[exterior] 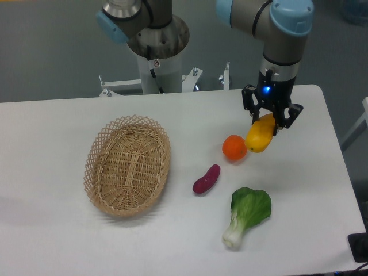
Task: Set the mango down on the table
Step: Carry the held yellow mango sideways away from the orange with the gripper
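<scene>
The yellow mango [259,136] hangs tilted at the right of the white table [52,126], its upper end clamped between the black fingers of my gripper [270,121]. The gripper is shut on the mango. The fruit's lower end points down-left, close to the orange, and it hangs well clear of the tabletop.
A round orange [234,148] lies just left of the mango. A purple sweet potato [206,179] and a green bok choy [246,214] lie nearer the front. An oval wicker basket [127,165] stands empty at the left. The robot base [158,49] rises behind the table.
</scene>
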Controlling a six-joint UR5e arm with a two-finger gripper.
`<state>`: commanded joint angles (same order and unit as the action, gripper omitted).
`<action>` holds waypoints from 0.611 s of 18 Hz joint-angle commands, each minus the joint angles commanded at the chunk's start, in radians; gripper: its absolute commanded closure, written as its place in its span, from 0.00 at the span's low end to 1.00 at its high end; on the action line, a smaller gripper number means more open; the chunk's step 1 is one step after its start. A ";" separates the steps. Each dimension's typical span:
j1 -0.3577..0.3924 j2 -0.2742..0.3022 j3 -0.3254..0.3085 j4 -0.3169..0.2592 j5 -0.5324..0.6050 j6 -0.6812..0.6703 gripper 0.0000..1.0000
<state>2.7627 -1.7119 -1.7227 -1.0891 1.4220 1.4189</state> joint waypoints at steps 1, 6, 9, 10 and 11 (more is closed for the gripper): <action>0.000 0.000 -0.002 0.002 0.002 0.000 0.67; 0.015 -0.002 -0.003 0.003 0.002 0.014 0.67; 0.038 -0.005 0.002 0.002 -0.003 0.054 0.67; 0.047 -0.014 0.003 0.002 -0.005 0.063 0.67; 0.051 -0.018 0.005 0.003 -0.006 0.077 0.67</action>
<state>2.8133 -1.7303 -1.7181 -1.0861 1.4159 1.4955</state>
